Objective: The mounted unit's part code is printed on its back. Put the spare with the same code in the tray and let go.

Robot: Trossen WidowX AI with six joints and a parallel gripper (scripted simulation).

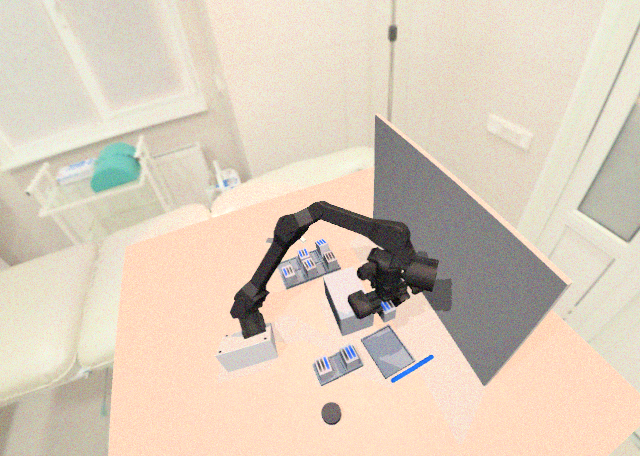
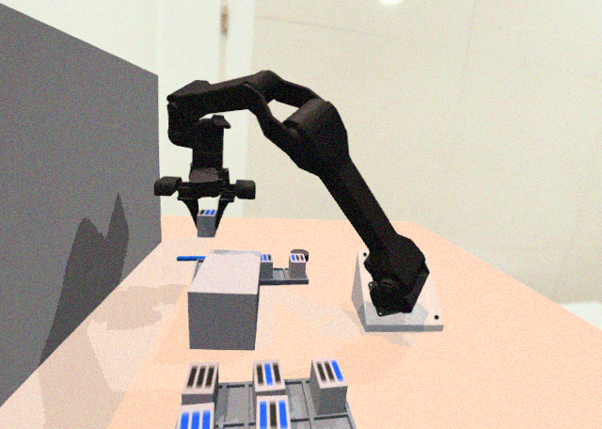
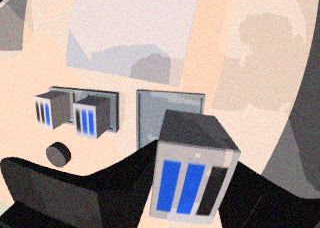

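My gripper [image 1: 386, 307] [image 2: 206, 223] [image 3: 186, 150] is shut on a grey block with two blue stripes and one black stripe on its end [image 1: 387, 314] [image 2: 206, 228] [image 3: 185, 183]. It holds the block up in the air, near the large grey box [image 1: 348, 298] [image 2: 223, 317] [image 3: 130, 23]. The empty tray [image 1: 387, 351] [image 3: 152, 108] lies flat near that box; the held block covers part of it in the wrist view. A rack [image 1: 297, 283] [image 2: 237, 405] carries several striped blocks. No view clearly shows a mounted unit or a code on its back.
A small rack [image 1: 337, 367] [image 2: 283, 282] [image 3: 114, 119] with two striped blocks stands beside the tray. A blue bar [image 1: 412, 368] [image 2: 189, 258] lies at the tray's other side. A black disc [image 1: 330, 413] [image 3: 58, 154] lies nearby. A tall dark panel [image 1: 454, 249] [image 2: 77, 123] stands beyond the gripper.
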